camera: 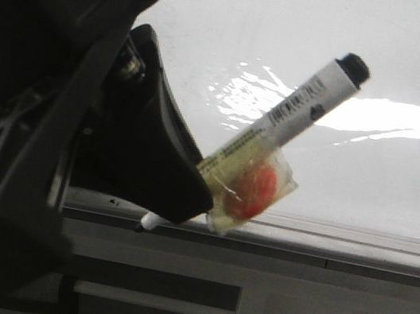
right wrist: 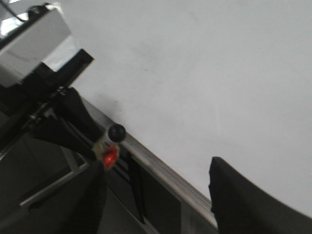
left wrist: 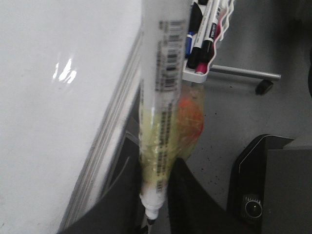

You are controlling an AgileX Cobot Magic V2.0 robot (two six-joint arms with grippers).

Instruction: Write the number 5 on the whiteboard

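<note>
Seemingly pre-writing, the left gripper clamped a taped white marker, tip below the glossy, unmarked whiteboard; it needed raising.

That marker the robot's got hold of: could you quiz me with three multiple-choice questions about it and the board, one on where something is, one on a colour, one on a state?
1. Where is the marker's tip?
A. At the board's lower frame edge
B. Pressed mid-board
C. Inside the pen tray

2. What colour is the blob taped to the marker?
A. Blue
B. Orange-red
C. Green

3. Is the number 5 on the board?
A. Fully written
B. Half drawn
C. No stroke visible

Answers:
1 A: the marker, gripped by the left gripper, points its tip down at the grey frame.
2 B: the blob under clear tape is orange-red.
3 C: the whiteboard shows only white surface and glare.
</note>
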